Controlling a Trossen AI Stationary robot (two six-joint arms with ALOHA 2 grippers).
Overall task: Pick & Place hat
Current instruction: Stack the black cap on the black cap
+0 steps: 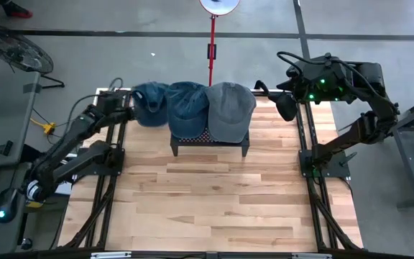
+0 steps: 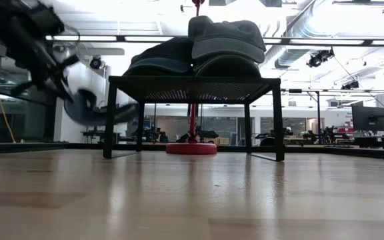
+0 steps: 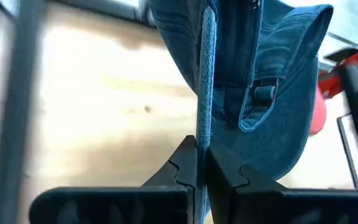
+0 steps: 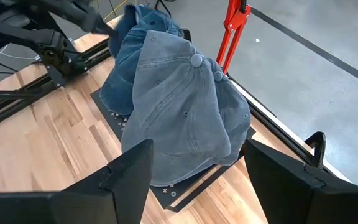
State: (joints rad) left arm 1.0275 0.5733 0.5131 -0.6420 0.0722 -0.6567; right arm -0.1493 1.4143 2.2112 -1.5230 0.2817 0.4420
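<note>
- The left gripper (image 1: 126, 108) sits at the far left edge of the wooden table (image 1: 214, 194), its fingers (image 3: 182, 171) pressed together on the edge of the blue hat (image 1: 149, 102) — the left wrist view shows a fold of blue denim fabric pinched between the two dark tips.
- That blue hat is the leftmost of three caps in a row; in the high view it hangs off the left end of the black stand (image 1: 208, 142), beside the left gripper.
- The middle cap (image 1: 187, 108) is also blue denim and lies on the stand, flanked on one side by the pinched hat and overlapped on the other by the grey cap (image 1: 231, 109).
- The grey cap rests on the right part of the stand, its crown button visible in the right wrist view (image 4: 195, 60).
- The right gripper (image 1: 286, 106) hovers near the table's far right corner, just beside the grey cap and apart from it, with its fingers (image 4: 126, 174) spread wide and holding nothing.
- A red pole (image 1: 211, 47) on a round base rises behind the stand, past the table's far edge.
- In the low view the stand (image 2: 192, 85) is a small black table on legs, with the caps piled on its top.
</note>
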